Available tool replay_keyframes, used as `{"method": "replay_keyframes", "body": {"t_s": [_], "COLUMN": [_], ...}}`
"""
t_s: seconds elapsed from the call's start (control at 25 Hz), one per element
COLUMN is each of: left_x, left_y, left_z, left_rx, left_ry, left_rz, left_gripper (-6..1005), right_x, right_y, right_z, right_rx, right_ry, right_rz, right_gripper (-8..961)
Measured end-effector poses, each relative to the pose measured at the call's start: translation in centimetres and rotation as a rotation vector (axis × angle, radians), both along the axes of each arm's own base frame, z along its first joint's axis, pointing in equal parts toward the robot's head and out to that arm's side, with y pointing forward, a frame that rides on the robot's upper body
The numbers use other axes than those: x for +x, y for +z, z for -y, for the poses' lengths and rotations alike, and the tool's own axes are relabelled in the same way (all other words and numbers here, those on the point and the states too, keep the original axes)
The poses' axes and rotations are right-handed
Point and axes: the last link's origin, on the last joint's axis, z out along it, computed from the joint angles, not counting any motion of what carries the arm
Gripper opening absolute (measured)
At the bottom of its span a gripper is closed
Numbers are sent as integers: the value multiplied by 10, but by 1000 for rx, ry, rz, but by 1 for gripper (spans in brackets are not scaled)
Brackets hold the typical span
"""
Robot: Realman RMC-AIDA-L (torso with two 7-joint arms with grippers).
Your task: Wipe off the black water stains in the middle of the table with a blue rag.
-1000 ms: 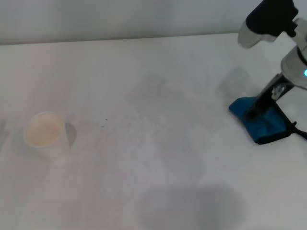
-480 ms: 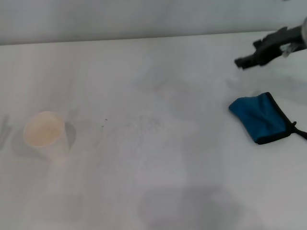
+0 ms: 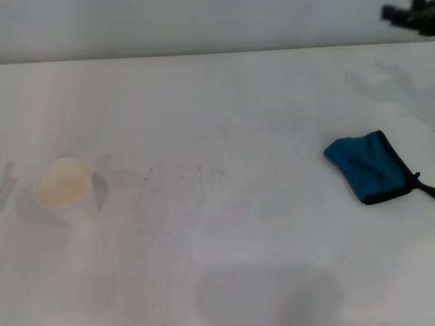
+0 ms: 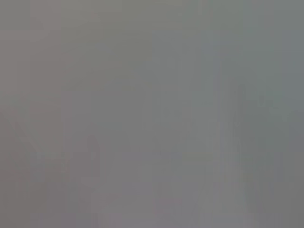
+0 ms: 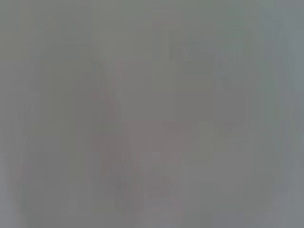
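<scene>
The blue rag (image 3: 370, 167) lies folded on the white table (image 3: 224, 102) at the right, with black edging and a black loop at its right corner. My right gripper (image 3: 410, 15) shows only as a dark tip at the top right corner, well above and behind the rag, apart from it. No brownish-black blob or dark ring shows on the table; only faint grey smudges and tiny specks lie in the middle. My left gripper is out of view. Both wrist views show only plain grey.
A pale paper cup (image 3: 62, 190) stands on the table at the left. The table's far edge runs across the top of the head view.
My right gripper has left the rag, lifting up and back to the top right corner. The rag lies where it was released. The cup has not moved.
</scene>
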Motion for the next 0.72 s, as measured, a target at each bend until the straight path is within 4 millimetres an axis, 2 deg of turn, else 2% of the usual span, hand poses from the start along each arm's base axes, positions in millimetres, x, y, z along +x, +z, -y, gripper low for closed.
{"method": "replay_keyframes", "body": {"t_s": [0.16, 0.24, 0.4, 0.52, 0.72], "left_x": [0, 0, 0, -1, -3], "left_y": [0, 0, 0, 2, 5], "left_z": [0, 0, -1, -1, -1], "left_rx": [0, 0, 2, 12, 29], "left_ry": [0, 0, -1, 4, 15], "left_rz": [0, 0, 0, 0, -2], "left_gripper": [882, 881, 881, 880, 880], "right_x": [31, 42, 55, 61, 64], "right_y": [7, 8, -1, -16, -29], "right_z": [22, 33, 55, 74, 84], "right_rx": [174, 253, 406, 569, 620], "right_ry": [13, 22, 91, 139, 153], "right_rz": [-150, -171, -113, -30, 77], "right_gripper": [784, 784, 784, 784, 784]}}
